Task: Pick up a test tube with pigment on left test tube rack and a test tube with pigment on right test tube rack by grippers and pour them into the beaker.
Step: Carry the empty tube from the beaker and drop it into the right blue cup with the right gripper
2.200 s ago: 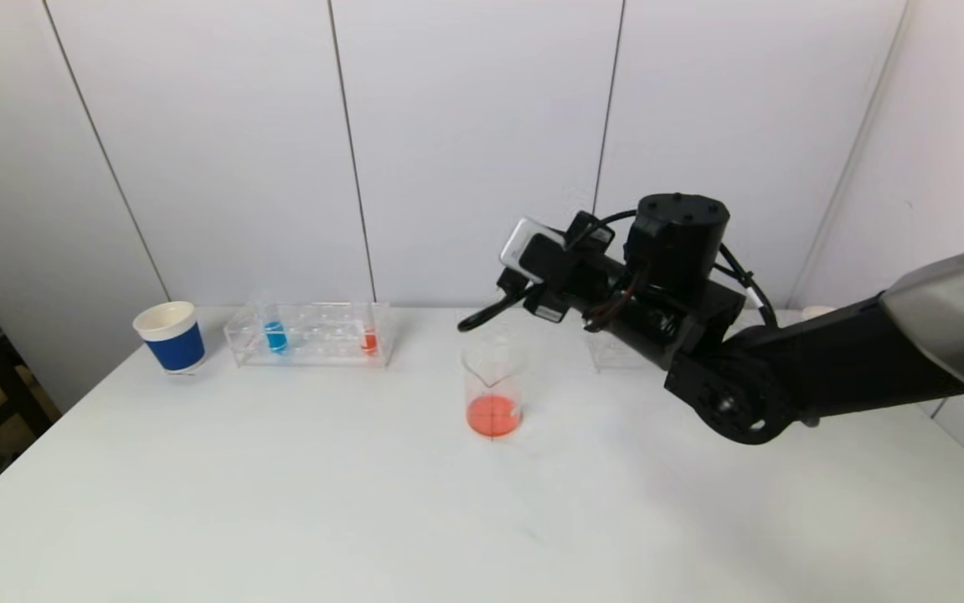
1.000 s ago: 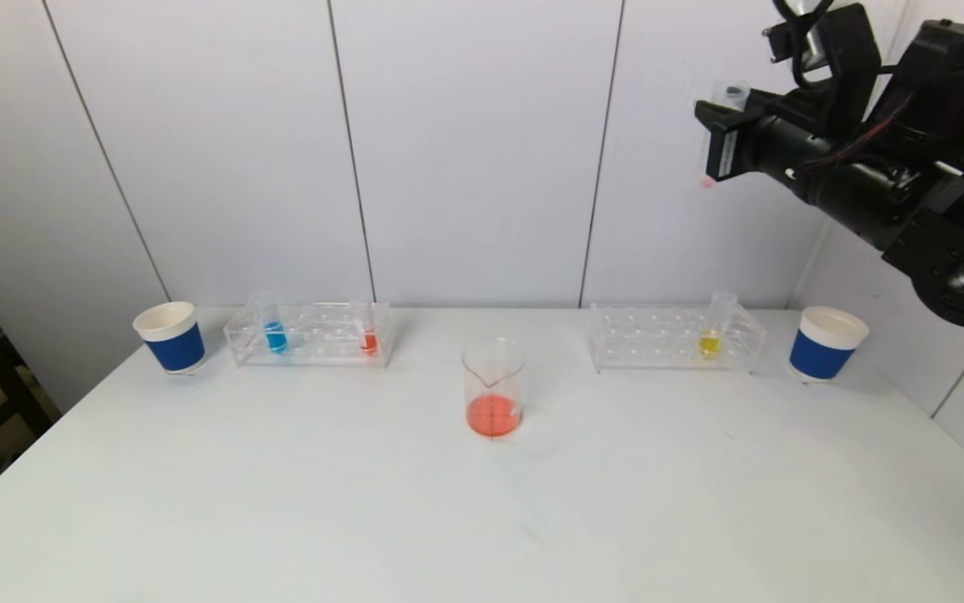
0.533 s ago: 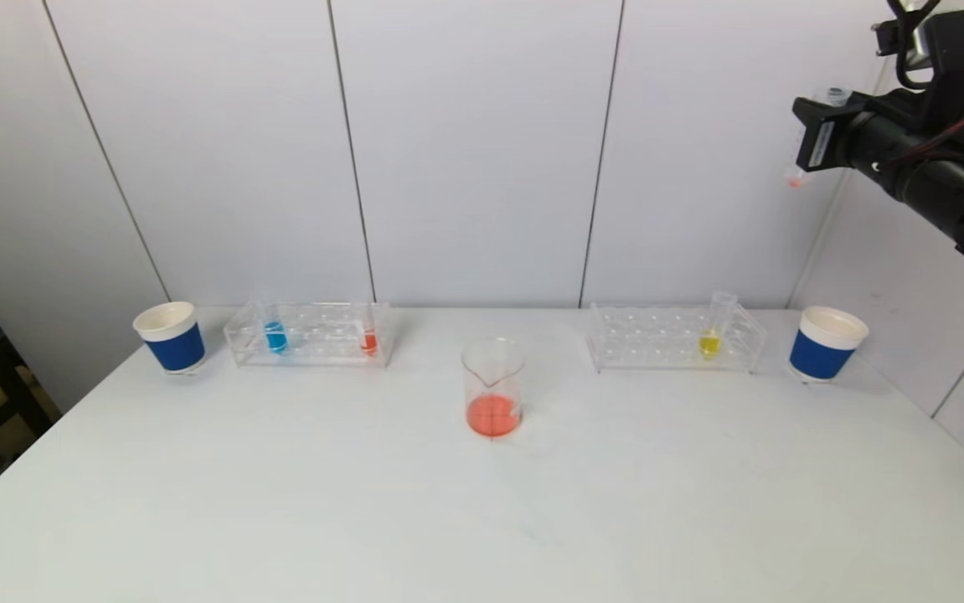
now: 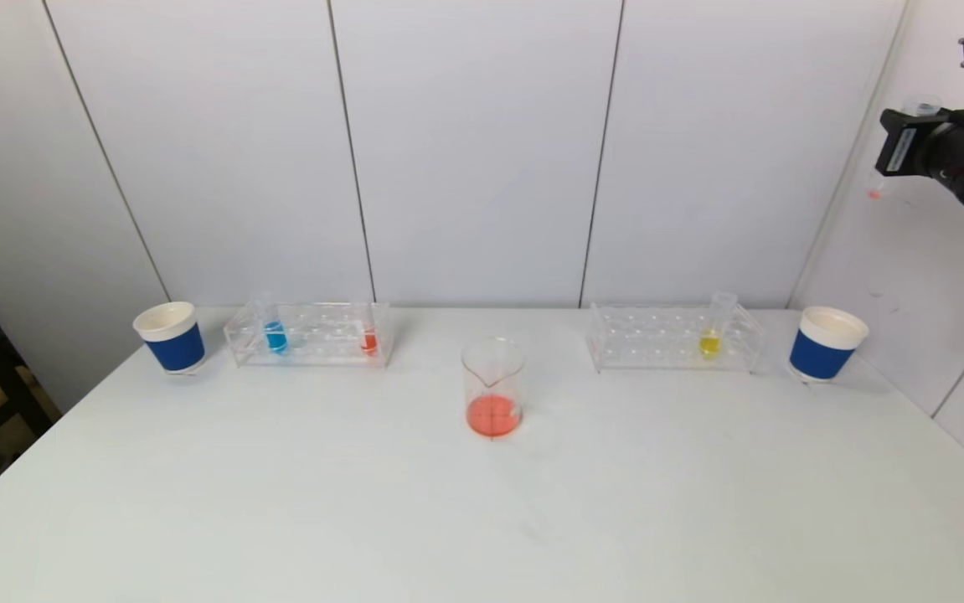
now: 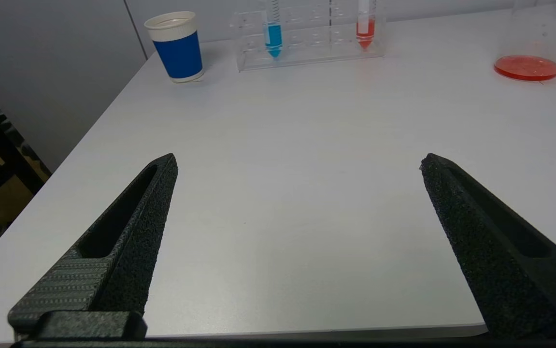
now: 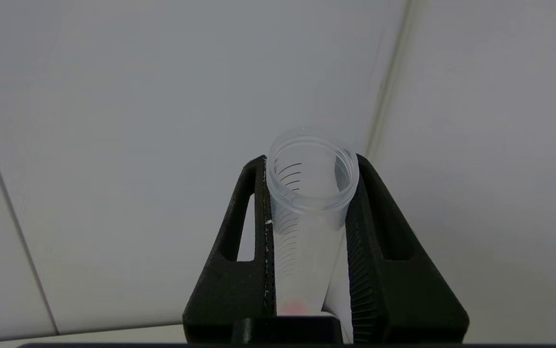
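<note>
High at the right edge of the head view, well above the table [image 4: 280, 502], the right gripper [image 4: 900, 151] is held out roughly level from its black arm. Its jaws are clamped on a clear plastic test tube [image 4: 877, 180], which is carried upright with the open mouth upward. In the right wrist view the test tube [image 6: 306, 217] is seen gripped between two black ribbed fingers [image 6: 372, 270]; the tube wall is translucent, printed with graduation lines, threaded at the rim, and only a faint red trace is visible at its conical tip.

The left gripper [image 5: 297, 162] is positioned low over the near edge of the table, with its two tapered, rough-textured black fingers [image 5: 133, 232] spread wide and nothing between them.

At mid-table a clear glass beaker [image 4: 493, 387] with a pouring spout is standing upright, and a shallow layer of orange-red liquid is held in its base. The left test tube rack [image 4: 310, 335], of transparent acrylic, is located near the back wall and carries a blue-filled tube [image 4: 275, 333] and a red-filled tube [image 4: 368, 337]. The right test tube rack [image 4: 670, 339], of the same material, carries a yellow-filled tube [image 4: 712, 331]. A blue paper cup [image 4: 170, 337] with a white rim is placed just beside the left rack, and a second blue cup [image 4: 825, 343] near the right rack.
</note>
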Controlling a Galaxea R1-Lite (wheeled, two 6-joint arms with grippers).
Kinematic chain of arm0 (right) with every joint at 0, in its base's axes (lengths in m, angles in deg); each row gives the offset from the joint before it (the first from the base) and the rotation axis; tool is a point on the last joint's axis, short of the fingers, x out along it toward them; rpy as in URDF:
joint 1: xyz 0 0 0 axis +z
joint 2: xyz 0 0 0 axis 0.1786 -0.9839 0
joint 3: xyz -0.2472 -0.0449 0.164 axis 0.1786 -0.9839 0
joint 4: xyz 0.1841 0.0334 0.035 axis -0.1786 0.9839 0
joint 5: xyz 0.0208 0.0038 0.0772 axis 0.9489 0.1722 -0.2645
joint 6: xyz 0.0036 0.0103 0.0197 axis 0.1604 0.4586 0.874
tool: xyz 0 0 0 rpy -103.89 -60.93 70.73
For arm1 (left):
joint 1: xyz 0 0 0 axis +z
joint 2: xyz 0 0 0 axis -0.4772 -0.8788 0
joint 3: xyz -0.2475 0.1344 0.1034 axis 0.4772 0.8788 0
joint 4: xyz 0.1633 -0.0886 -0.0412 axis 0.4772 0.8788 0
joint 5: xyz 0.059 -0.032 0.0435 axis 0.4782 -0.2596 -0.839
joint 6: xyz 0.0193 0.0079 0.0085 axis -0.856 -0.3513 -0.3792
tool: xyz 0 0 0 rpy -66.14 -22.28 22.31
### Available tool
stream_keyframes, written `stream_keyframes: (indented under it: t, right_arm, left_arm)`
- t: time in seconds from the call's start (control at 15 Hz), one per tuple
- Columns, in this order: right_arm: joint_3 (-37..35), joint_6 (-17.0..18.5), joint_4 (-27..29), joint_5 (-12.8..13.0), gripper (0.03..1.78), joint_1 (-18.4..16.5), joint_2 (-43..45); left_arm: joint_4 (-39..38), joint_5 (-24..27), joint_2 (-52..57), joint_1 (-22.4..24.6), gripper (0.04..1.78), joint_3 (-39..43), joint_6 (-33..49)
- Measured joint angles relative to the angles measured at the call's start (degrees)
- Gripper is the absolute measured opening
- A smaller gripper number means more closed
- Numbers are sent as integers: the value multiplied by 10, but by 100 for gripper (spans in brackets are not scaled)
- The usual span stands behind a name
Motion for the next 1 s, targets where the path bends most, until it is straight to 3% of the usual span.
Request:
stream_keyframes:
  t: [0.2,0.47,1.0]
  right_arm:
    - [-1,11,-2,-7,48,-32,-16]
    - [-21,12,-6,-10,48,-49,-38]
    - [-80,28,-111,-11,48,-49,-85]
  left_arm:
    - [0,0,0,0,176,0,0]
    - [0,0,0,0,176,0,0]
    - [0,0,0,0,176,0,0]
